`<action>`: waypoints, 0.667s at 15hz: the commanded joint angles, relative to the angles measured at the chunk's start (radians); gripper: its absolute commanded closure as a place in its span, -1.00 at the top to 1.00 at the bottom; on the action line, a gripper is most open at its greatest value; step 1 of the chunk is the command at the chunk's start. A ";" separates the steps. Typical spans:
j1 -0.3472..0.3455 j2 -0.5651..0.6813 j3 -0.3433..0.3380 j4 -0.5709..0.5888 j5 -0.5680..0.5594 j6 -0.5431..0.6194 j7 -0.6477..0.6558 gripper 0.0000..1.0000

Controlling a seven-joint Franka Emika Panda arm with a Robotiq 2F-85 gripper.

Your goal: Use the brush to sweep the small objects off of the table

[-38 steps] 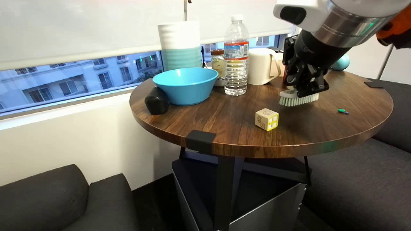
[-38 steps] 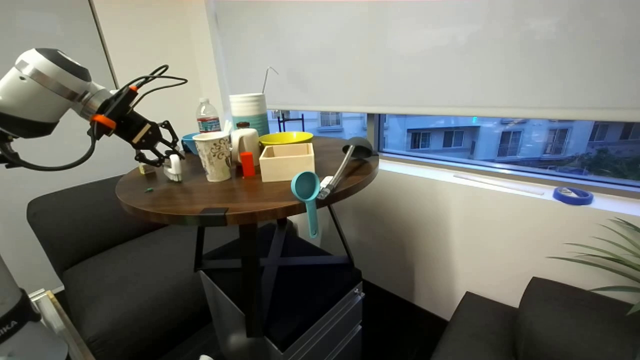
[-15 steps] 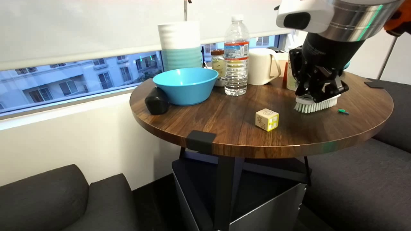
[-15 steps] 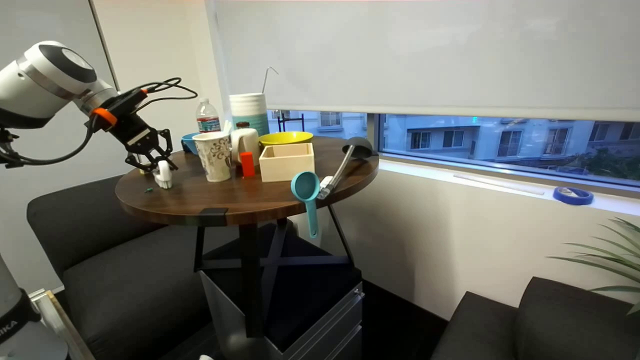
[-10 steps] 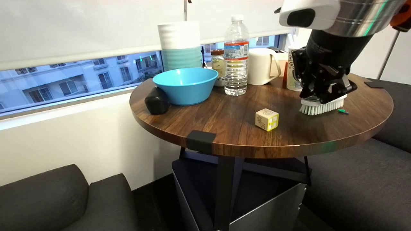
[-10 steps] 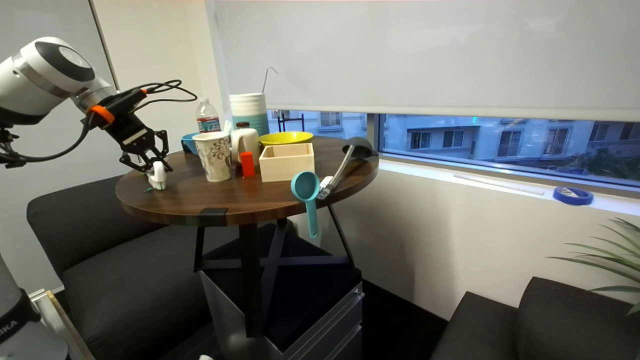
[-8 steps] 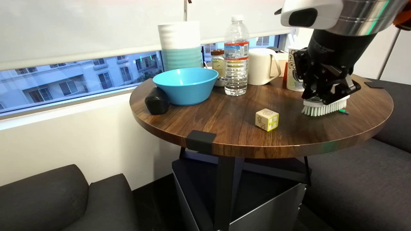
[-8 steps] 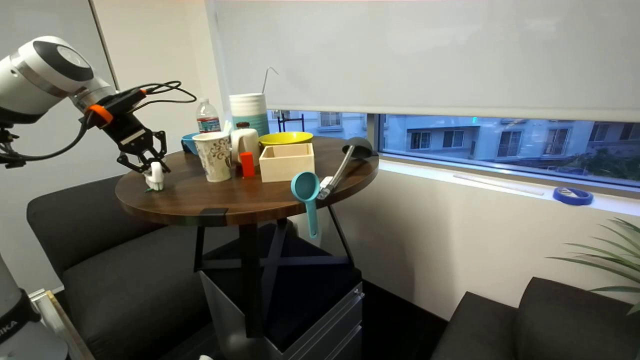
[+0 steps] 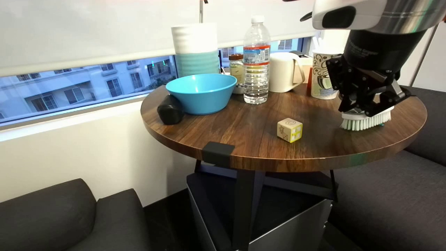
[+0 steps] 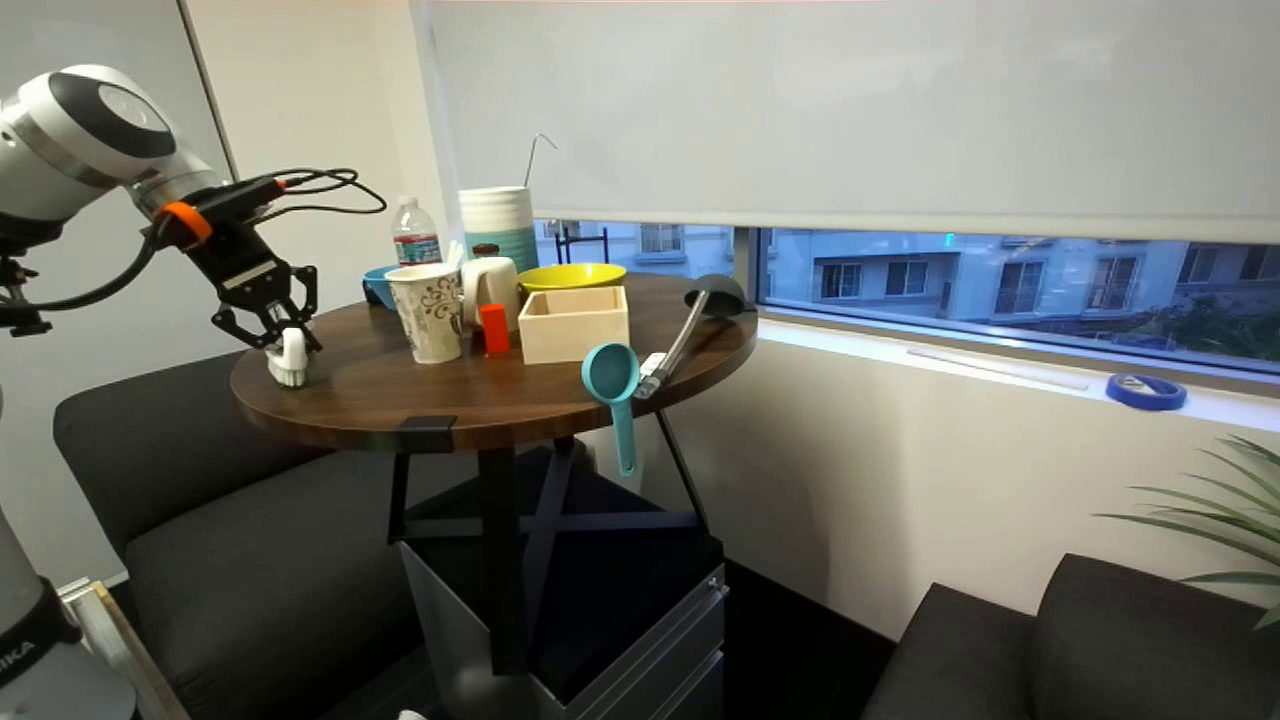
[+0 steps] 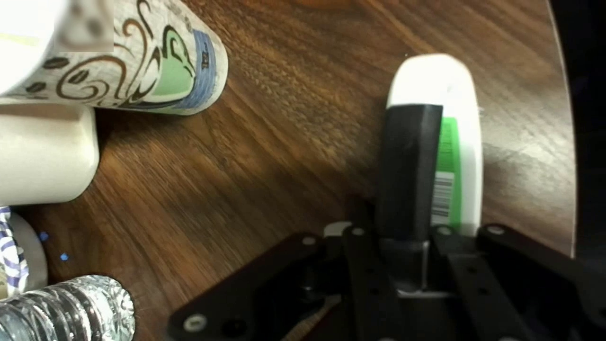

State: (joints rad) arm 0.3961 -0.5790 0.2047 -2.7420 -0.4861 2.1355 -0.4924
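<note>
My gripper (image 9: 360, 108) is shut on the brush (image 9: 366, 122), a small scrub brush with a white body and pale whitish-green bristles. It also shows in an exterior view (image 10: 290, 362), near the rim of the round brown table (image 10: 360, 400). In the wrist view the gripper (image 11: 405, 227) clasps the brush's white body (image 11: 435, 78) with a green label. The bristles are at the tabletop. One tiny blue-green bit of the small objects (image 9: 382, 124) peeks out at the bristles' edge. The rest is hidden by the brush.
A pale yellow cube (image 9: 289, 130) stands near the table's front. A patterned paper cup (image 10: 426, 315), cream mug (image 9: 284, 73), water bottle (image 9: 256, 69) and blue bowl (image 9: 202, 99) stand around. A wooden box (image 10: 575, 330), red block (image 10: 494, 328) and teal scoop (image 10: 612, 375) are also there.
The gripper has carried the brush across the table towards the rim and lower, onto the green bits. The bits have shifted slightly the same way and are now mostly covered.
</note>
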 commanded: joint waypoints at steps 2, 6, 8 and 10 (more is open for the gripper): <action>0.025 -0.022 -0.013 0.001 0.054 -0.057 -0.056 -0.96; 0.035 -0.029 -0.020 0.001 0.071 -0.075 -0.077 -0.96; 0.036 -0.034 -0.020 0.001 0.072 -0.083 -0.083 -0.96; 0.028 -0.045 -0.014 0.002 0.058 -0.086 -0.070 -0.96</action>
State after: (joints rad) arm 0.4164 -0.5962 0.1951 -2.7422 -0.4462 2.0755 -0.5442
